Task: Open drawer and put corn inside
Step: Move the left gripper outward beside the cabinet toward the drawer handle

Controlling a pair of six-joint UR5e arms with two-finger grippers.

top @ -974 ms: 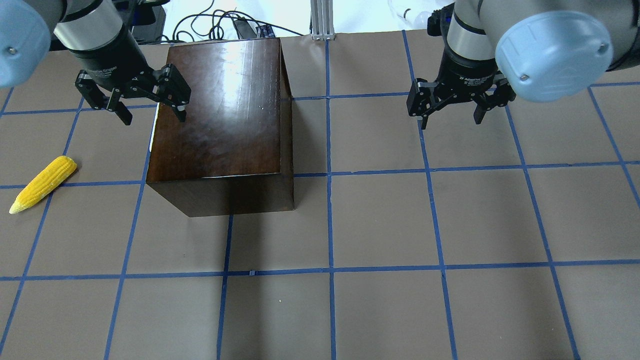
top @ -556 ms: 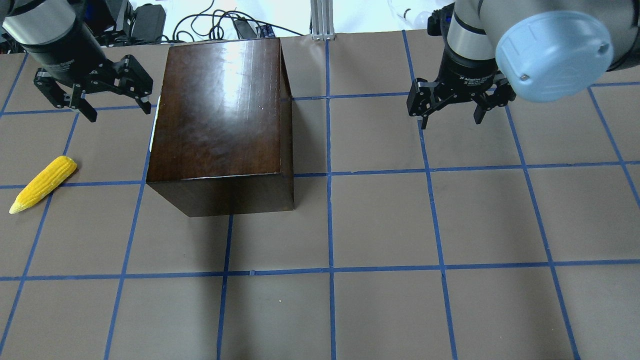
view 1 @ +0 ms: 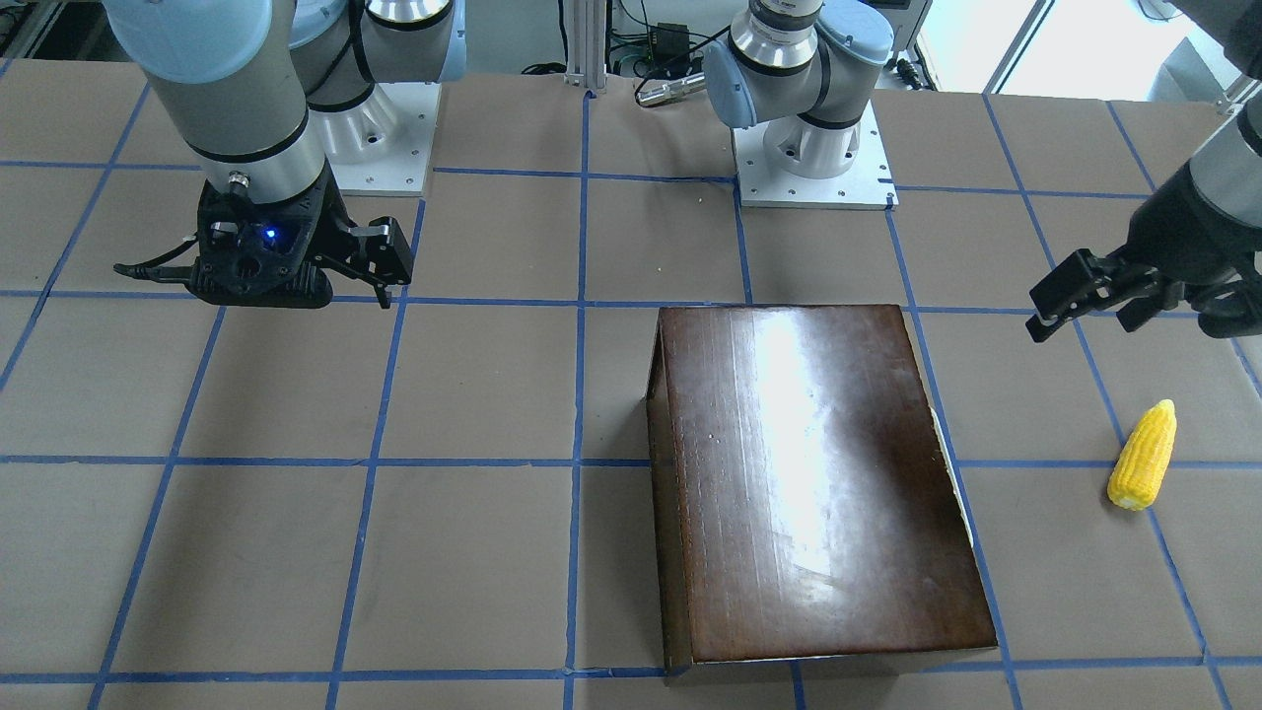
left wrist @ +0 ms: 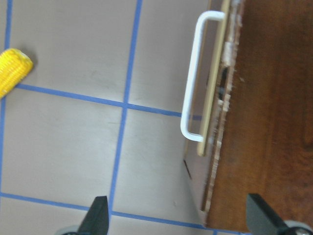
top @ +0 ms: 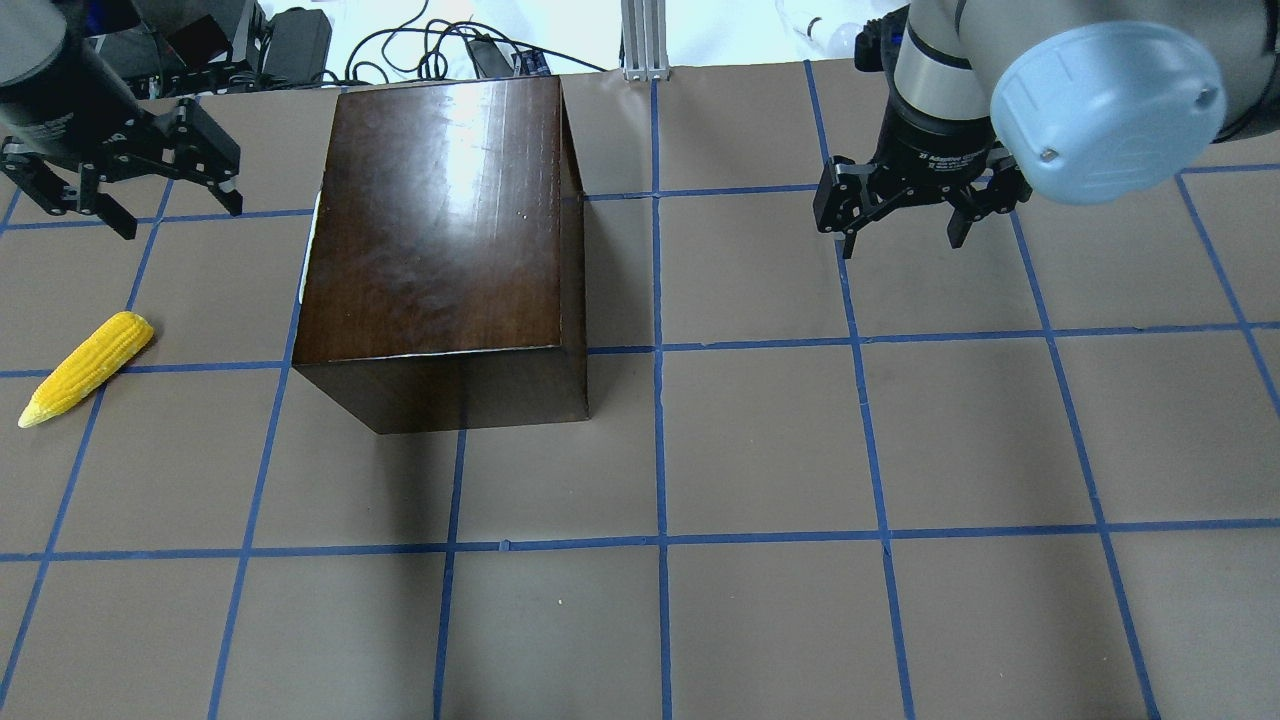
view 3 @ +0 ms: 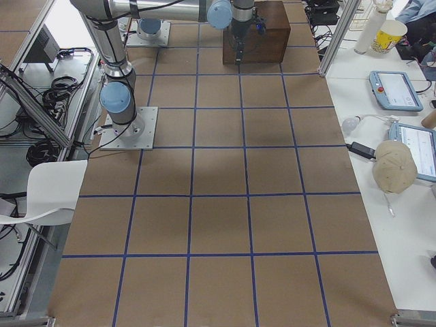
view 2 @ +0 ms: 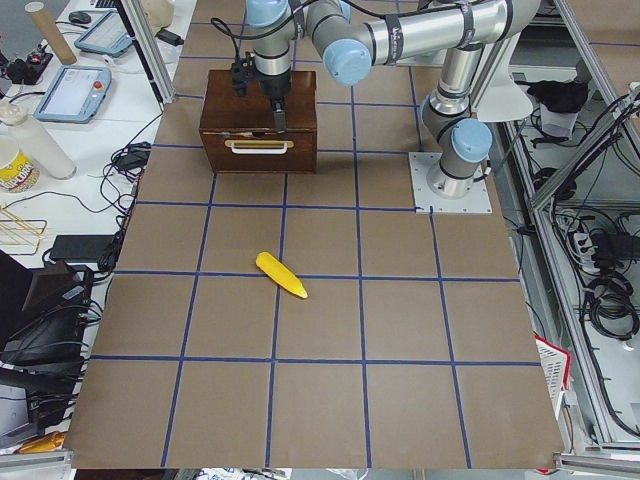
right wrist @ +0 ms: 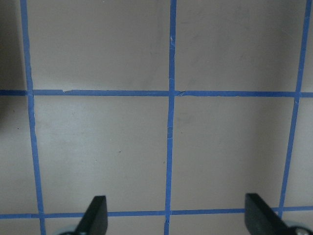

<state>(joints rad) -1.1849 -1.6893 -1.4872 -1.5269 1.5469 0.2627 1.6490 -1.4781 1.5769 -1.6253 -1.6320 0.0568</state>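
The dark-brown wooden box (top: 440,230) stands left of the table's middle. Its drawer front (view 2: 260,148) faces the robot's left and looks shut. The drawer's white handle (left wrist: 194,83) shows in the left wrist view. The yellow corn (top: 85,370) lies flat on the table, left of the box and nearer the front; it also shows in the front view (view 1: 1144,456). My left gripper (top: 180,215) is open and empty. It hovers left of the box's back corner and behind the corn. My right gripper (top: 900,243) is open and empty over bare table, far right of the box.
The brown table cover carries a blue tape grid (top: 660,345). Cables (top: 440,45) and an aluminium post (top: 645,40) lie beyond the back edge. The two arm bases (view 1: 813,148) stand on the robot's side of the table.
My left gripper has moved left, from over the box's left top edge to open table beside it, still open. The right arm, box and corn have not moved.
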